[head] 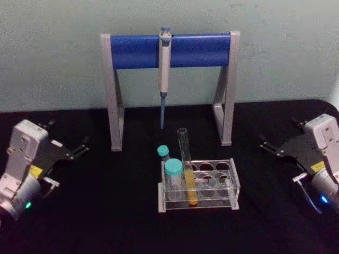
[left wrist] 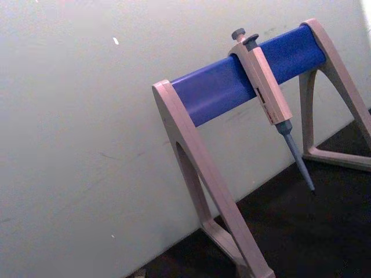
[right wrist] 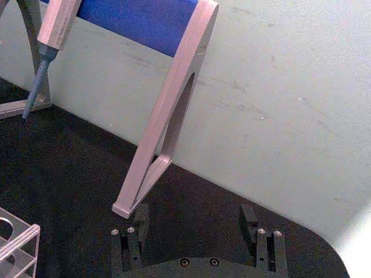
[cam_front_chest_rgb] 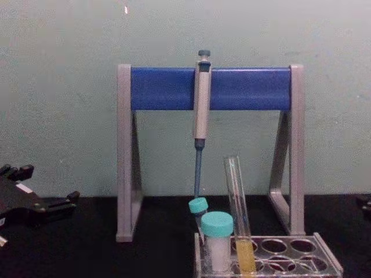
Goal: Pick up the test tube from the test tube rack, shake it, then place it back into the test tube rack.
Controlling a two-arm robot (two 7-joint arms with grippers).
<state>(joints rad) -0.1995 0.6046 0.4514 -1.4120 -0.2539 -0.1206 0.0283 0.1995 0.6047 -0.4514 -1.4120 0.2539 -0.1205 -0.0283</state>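
Observation:
The test tube [head: 186, 159] is tall, clear and uncapped, with yellow liquid in its lower part. It stands slightly tilted in a front hole of the clear test tube rack [head: 233, 182] at the table's middle. In the chest view the test tube [cam_front_chest_rgb: 237, 202] rises above the rack [cam_front_chest_rgb: 326, 264]. My left gripper [head: 68, 133] rests open at the far left, well away from the rack, and appears again in the chest view [cam_front_chest_rgb: 45, 184]. At the far right my right gripper [head: 279, 133] is open too, its two fingers spread wide in the right wrist view [right wrist: 194, 223].
Two teal-capped white tubes [head: 173, 170] [head: 162, 152] stand in the rack's left end beside the test tube. Behind the rack stands a grey-and-blue pipette stand [head: 132, 51] with a pipette [head: 164, 69] hanging from it. The tabletop is black, with a pale wall behind.

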